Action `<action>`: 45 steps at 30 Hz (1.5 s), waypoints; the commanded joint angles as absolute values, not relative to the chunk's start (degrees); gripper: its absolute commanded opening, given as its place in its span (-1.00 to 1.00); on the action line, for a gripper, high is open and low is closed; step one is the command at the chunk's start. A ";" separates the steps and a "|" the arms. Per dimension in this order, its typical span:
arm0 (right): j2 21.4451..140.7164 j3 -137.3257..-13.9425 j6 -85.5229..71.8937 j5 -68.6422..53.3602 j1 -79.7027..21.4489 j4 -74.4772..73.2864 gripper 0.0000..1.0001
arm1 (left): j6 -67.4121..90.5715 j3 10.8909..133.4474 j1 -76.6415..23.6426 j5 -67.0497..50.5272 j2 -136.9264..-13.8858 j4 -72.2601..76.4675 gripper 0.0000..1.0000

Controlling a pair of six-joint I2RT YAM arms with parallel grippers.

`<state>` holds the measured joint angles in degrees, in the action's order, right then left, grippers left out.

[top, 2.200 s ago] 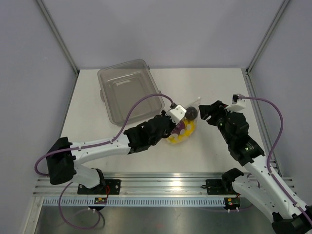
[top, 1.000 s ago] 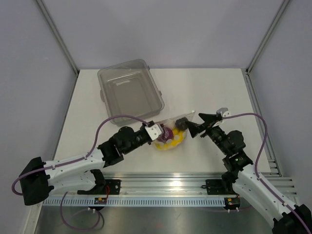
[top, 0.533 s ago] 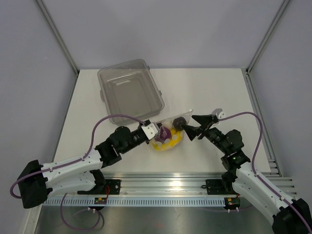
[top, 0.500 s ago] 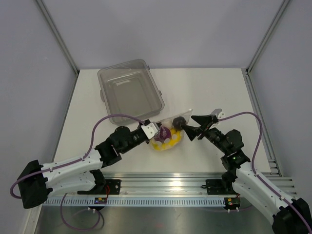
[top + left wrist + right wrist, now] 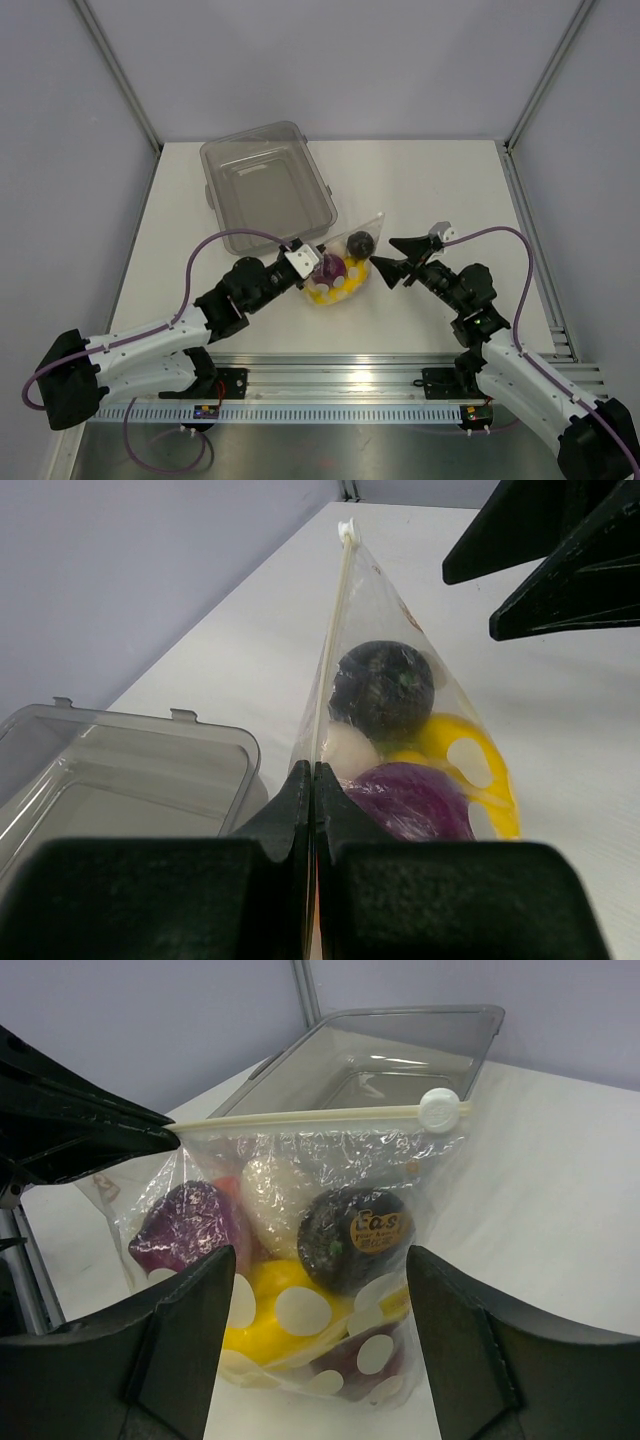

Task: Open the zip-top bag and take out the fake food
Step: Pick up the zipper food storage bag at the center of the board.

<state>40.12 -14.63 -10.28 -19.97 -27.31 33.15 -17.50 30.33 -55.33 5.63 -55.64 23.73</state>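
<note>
The zip-top bag (image 5: 343,262) hangs from my left gripper above the table, its zip strip (image 5: 320,1115) on top with the white slider (image 5: 438,1109) at the far end. The fake food is inside: a dark round piece (image 5: 355,1237), a purple piece (image 5: 185,1228), a white piece (image 5: 272,1195) and a yellow piece (image 5: 265,1310). My left gripper (image 5: 313,772) is shut on the bag's near top corner. My right gripper (image 5: 320,1260) is open and faces the bag's side, its fingers (image 5: 195,1330) straddling the lower part without touching. In the top view the right gripper (image 5: 384,258) is just right of the bag.
A rigid clear-grey tub (image 5: 265,195) lies at the back left, close behind the bag and the left gripper (image 5: 305,262); its rim (image 5: 130,740) shows in the left wrist view. Bare white table (image 5: 450,190) stretches to the right and back.
The left gripper has drawn the bag a little left. The right gripper has followed it leftwards and its jaws have widened somewhat.
</note>
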 commanded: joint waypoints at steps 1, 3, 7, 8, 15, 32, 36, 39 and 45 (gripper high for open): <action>39.64 -15.21 -10.11 -16.44 -27.16 34.98 0.54 | -17.75 29.88 -55.11 3.53 -54.32 31.02 -1.00; 40.78 -15.64 -10.28 -16.26 -27.07 35.33 0.56 | -18.19 29.36 -55.11 2.99 -54.32 31.20 -1.00; 47.19 -17.05 -10.46 -17.57 -26.63 38.04 0.58 | -18.46 28.22 -55.11 2.55 -53.97 32.69 -1.00; 48.24 -17.40 -10.72 -18.10 -26.54 38.67 0.59 | -18.46 28.13 -55.11 2.55 -53.79 32.70 -1.00; 53.16 -16.00 -15.81 -24.77 -20.49 48.67 0.62 | -18.54 27.51 -55.11 0.97 -52.91 32.78 -1.00; 65.56 -18.81 -23.82 -42.36 -13.62 65.12 0.59 | -18.81 28.12 -55.11 0.35 -53.35 31.82 -1.00; 67.14 -19.60 -24.87 -43.94 -13.62 66.70 0.35 | -18.81 28.48 -55.02 0.35 -54.05 31.38 -1.00; 67.59 -19.51 -25.93 -44.56 -13.62 68.02 0.01 | -18.81 28.56 -55.11 0.35 -54.32 31.46 -1.00; 65.92 -19.42 -25.05 -44.03 -13.62 65.31 -0.67 | -18.11 28.74 -55.11 1.93 -54.40 31.90 -1.00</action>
<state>67.35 -17.63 -25.74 -42.81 -13.82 63.16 -18.06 27.51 -55.33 1.65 -54.48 26.63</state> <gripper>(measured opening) 0.190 0.008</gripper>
